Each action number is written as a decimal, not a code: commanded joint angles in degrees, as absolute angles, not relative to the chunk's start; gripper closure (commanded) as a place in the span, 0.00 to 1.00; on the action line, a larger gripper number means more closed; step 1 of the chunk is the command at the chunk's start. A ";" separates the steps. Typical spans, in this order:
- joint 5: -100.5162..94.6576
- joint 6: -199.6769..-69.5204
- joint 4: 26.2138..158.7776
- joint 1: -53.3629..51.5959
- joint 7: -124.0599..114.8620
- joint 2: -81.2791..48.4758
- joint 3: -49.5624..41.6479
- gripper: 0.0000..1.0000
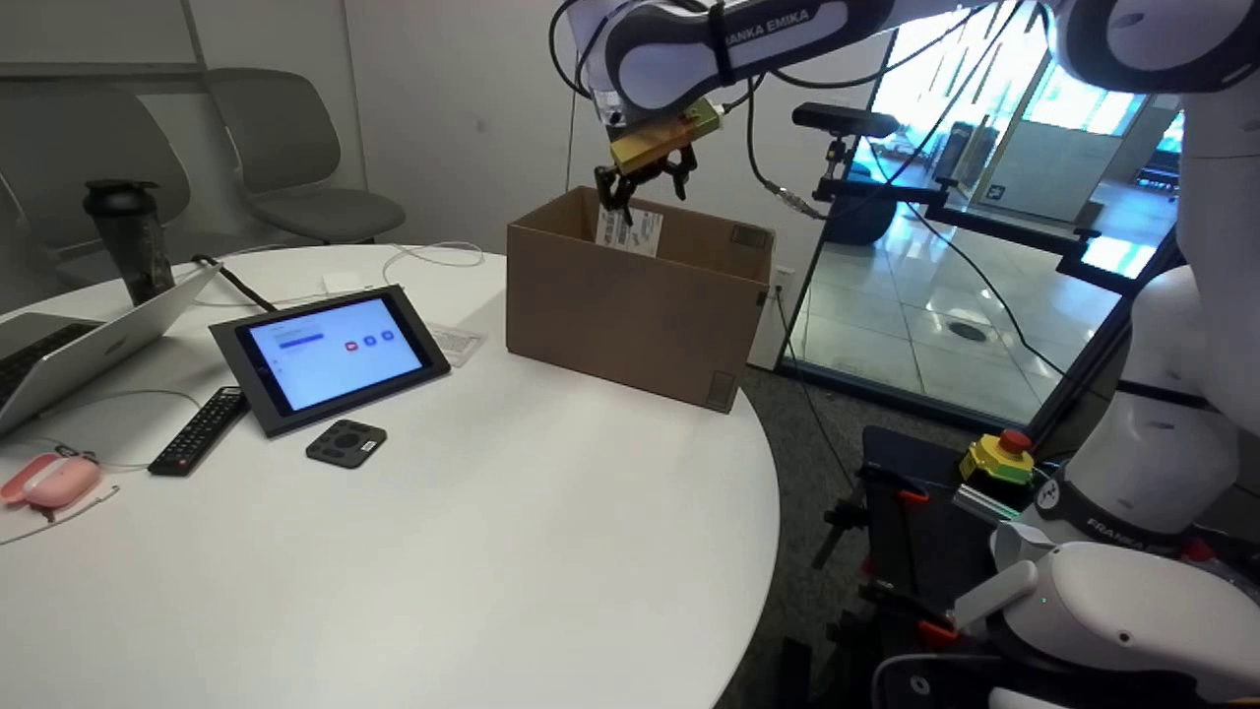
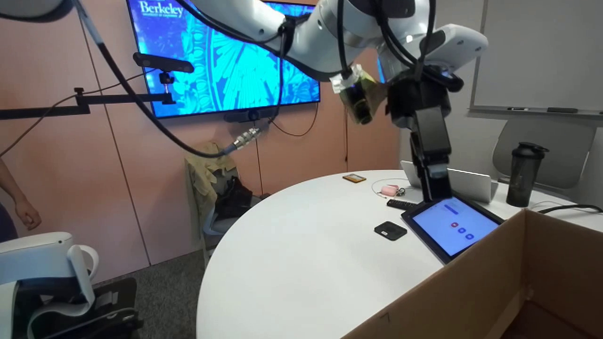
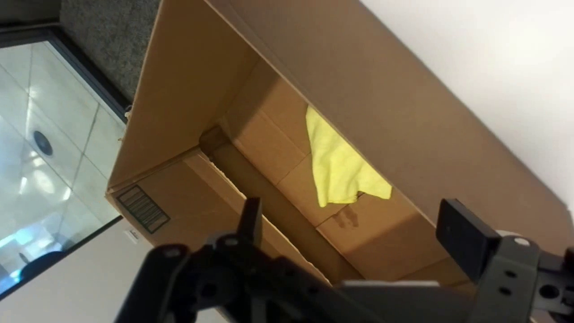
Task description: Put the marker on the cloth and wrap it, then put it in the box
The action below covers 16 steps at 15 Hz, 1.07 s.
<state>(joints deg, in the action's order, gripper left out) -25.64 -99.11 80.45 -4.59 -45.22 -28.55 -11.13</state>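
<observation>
The brown cardboard box (image 1: 630, 310) stands open at the table's edge; it also shows in an exterior view (image 2: 471, 287) and in the wrist view (image 3: 394, 98). The yellow cloth (image 3: 338, 168) lies crumpled on the box floor, partly hidden by the near wall in the wrist view. The marker is not visible; I cannot tell whether it is inside the cloth. My gripper (image 3: 352, 220) is open and empty above the box opening, with its fingers wide apart. It also shows above the box in an exterior view (image 1: 648, 192) and pointing down in an exterior view (image 2: 434, 186).
On the white table (image 1: 551, 551) are a tablet on a stand (image 1: 335, 354), a small black device (image 1: 346, 443), a remote (image 1: 200, 431), a laptop (image 1: 108, 335), a dark bottle (image 1: 130, 241) and a pink earbud case (image 1: 61, 483). Cables lie near them.
</observation>
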 commanded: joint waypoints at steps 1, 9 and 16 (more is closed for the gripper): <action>-22.82 -97.60 90.71 -4.45 -36.98 -15.35 -7.32 0.00; -11.60 -85.13 99.27 -3.40 -17.60 3.35 -1.84 0.00; -2.78 -73.58 100.85 -3.25 -0.20 9.99 -1.53 0.00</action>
